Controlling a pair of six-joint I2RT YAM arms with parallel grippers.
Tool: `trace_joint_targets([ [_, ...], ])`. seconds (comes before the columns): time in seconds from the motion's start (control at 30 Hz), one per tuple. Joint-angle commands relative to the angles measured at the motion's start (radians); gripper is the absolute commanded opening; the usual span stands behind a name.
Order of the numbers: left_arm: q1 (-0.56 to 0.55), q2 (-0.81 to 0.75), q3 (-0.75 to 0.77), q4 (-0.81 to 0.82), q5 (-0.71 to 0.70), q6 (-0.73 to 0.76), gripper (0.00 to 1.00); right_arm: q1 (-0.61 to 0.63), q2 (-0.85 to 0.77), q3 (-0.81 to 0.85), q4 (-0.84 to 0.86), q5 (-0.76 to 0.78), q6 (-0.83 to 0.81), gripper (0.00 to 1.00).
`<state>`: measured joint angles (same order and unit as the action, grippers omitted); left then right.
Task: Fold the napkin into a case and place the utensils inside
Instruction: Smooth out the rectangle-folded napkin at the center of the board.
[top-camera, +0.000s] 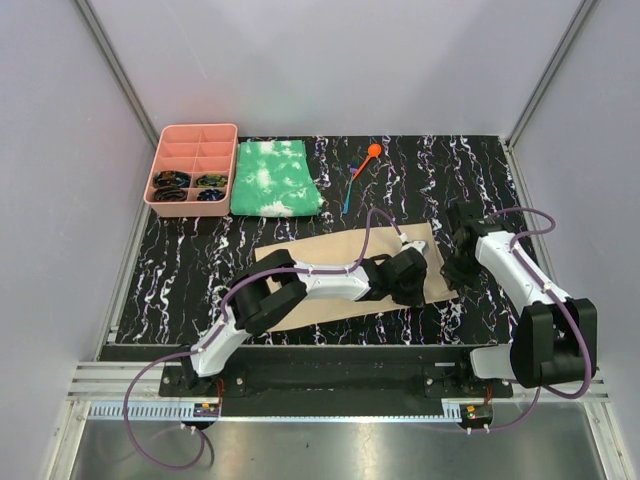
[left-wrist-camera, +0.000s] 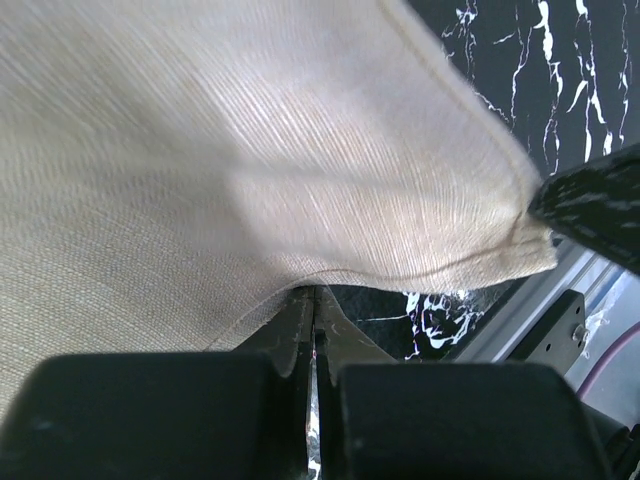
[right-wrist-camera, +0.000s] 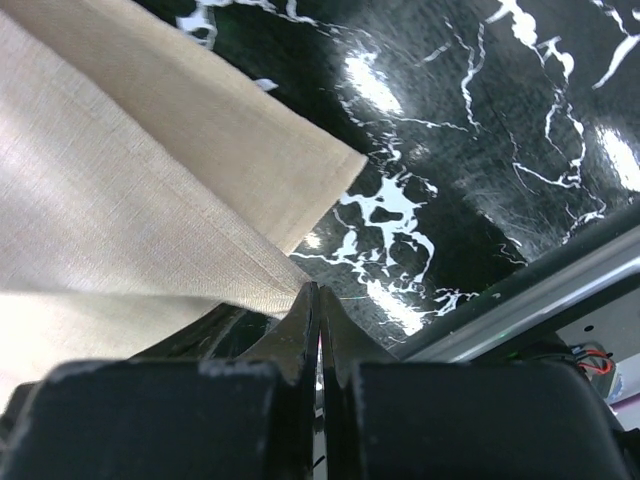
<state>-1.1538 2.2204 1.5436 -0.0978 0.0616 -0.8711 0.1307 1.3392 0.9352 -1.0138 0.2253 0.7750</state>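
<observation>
Tan napkin (top-camera: 300, 255) lay mid-desk toward the near edge of the black marbled desk (top-camera: 200, 270), its right end lifted. Left gripper (left-wrist-camera: 315, 295): jaws together, clamped on the napkin's hem. Right gripper (right-wrist-camera: 318, 290): jaws together, apparently pinching the neighbouring edge.

Judgement: both arms should carry the edge across level and in step, cloth taut, so the hems meet square.

Orange spoon (top-camera: 372, 153) and slim blue utensil (top-camera: 349, 190) lay beyond the napkin, well apart from it. Green mottled cloth (top-camera: 275, 178) and pink divided tray (top-camera: 195, 135) sat back-left. The left arm crossed the napkin and looked the likeliest obstruction.
</observation>
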Motion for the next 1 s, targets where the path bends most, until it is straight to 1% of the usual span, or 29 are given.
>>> trace_joint_targets([
  [0.0,0.003,0.007,0.012,0.039,-0.034,0.003,0.00,-0.002,0.006,-0.030,-0.013,0.077,0.050,0.00],
  [0.23,0.006,-0.025,-0.026,0.061,-0.022,0.020,0.00,-0.055,0.155,-0.038,0.076,0.134,0.035,0.00],
  [0.37,0.009,-0.044,-0.039,0.050,0.007,0.037,0.00,-0.060,0.204,-0.036,0.138,0.151,-0.002,0.00],
  [0.43,0.012,-0.057,-0.054,0.064,0.046,0.041,0.00,-0.060,0.221,-0.033,0.156,0.161,-0.014,0.00],
  [0.53,0.014,-0.094,-0.071,0.087,0.142,0.076,0.00,-0.060,0.233,-0.026,0.165,0.172,-0.028,0.00],
  [0.57,0.014,-0.122,-0.091,0.095,0.189,0.092,0.00,-0.060,0.235,-0.021,0.172,0.171,-0.040,0.00],
  [0.63,0.014,-0.172,-0.134,0.133,0.227,0.101,0.00,-0.059,0.233,-0.015,0.170,0.166,-0.046,0.00],
  [0.67,0.014,-0.191,-0.148,0.142,0.251,0.107,0.05,-0.060,0.230,-0.013,0.170,0.163,-0.051,0.02],
  [0.73,0.020,-0.234,-0.195,0.145,0.270,0.129,0.09,-0.060,0.222,-0.013,0.166,0.164,-0.069,0.11],
  [0.77,0.031,-0.282,-0.215,0.136,0.277,0.145,0.12,-0.062,0.218,-0.010,0.161,0.166,-0.078,0.21],
  [0.83,0.055,-0.362,-0.288,0.142,0.291,0.155,0.15,-0.060,0.181,0.005,0.159,0.149,-0.120,0.32],
  [0.87,0.072,-0.389,-0.310,0.133,0.308,0.155,0.16,-0.059,0.166,0.013,0.161,0.148,-0.134,0.42],
  [0.9,0.115,-0.412,-0.335,0.130,0.319,0.156,0.16,-0.060,0.135,0.037,0.167,0.138,-0.154,0.48],
  [0.97,0.164,-0.467,-0.393,0.101,0.345,0.167,0.14,-0.059,0.109,0.062,0.210,0.112,-0.229,0.59],
])
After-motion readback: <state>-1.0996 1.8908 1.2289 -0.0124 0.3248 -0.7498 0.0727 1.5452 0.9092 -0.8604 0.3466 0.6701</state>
